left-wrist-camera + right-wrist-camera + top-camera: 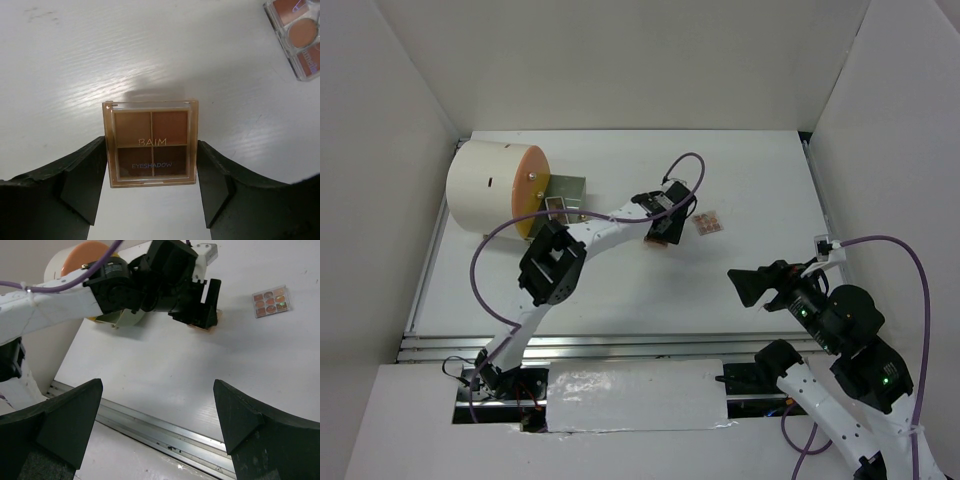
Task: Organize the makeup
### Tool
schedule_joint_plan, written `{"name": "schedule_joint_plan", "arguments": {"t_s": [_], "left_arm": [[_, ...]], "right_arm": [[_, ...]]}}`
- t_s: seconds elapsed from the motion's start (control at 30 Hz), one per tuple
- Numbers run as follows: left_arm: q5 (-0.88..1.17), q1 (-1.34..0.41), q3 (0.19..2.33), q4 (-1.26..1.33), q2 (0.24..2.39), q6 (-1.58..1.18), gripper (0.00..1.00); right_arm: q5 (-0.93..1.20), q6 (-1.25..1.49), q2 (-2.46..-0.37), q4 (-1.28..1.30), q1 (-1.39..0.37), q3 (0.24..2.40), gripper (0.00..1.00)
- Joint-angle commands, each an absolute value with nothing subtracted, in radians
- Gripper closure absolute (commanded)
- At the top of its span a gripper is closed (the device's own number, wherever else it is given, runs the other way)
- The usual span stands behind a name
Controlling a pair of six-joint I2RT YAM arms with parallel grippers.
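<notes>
A small square four-pan eyeshadow palette (pixel 150 144) in brown and peach tones sits between the fingers of my left gripper (pixel 151 165); both fingers touch its sides. In the top view this gripper (pixel 663 233) is at mid-table and points down at the white surface. From the right wrist view a peach edge of the palette (pixel 206 325) shows under the gripper, just at the tabletop. A second clear-cased palette with several pinkish pans (pixel 708 224) lies just right of it, also in the left wrist view (pixel 297 35) and the right wrist view (pixel 271 301). My right gripper (pixel 745 288) is open and empty (pixel 157 390).
A large white cylinder with an orange front (pixel 495 188) lies at the back left, with a greenish drawer (pixel 566 190) pulled out beside it. White walls enclose the table. A metal rail (pixel 165 432) runs along the near edge.
</notes>
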State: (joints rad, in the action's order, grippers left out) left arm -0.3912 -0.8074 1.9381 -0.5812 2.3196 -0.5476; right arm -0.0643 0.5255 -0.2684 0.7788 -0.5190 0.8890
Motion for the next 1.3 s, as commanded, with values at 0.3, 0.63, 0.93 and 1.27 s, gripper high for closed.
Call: {"name": "schedule_joint_plan", "arguments": {"t_s": [0.3, 0.63, 0.93, 1.27], "left_arm": [[-0.531, -0.694, 1.859, -0.640, 1.968, -0.365, 0.66], [-0.696, -0.471, 1.802, -0.712, 1.868, -0.261, 0.63], [-0.751, -0.437, 1.784, -0.713, 1.901, -0.183, 0.55], [-0.807, -0.430, 1.786, -0.744, 1.937, -0.178, 0.35]], "right_arm": [[-0.066, 0.512, -0.259, 0.753, -0.518, 0.885, 0.00], [-0.040, 0.512, -0.268, 0.729, -0.518, 0.882, 0.00], [-0.031, 0.511, -0.281, 0.716, -0.518, 0.870, 0.00], [-0.021, 0.511, -0.285, 0.703, -0.517, 0.856, 0.00]]}}
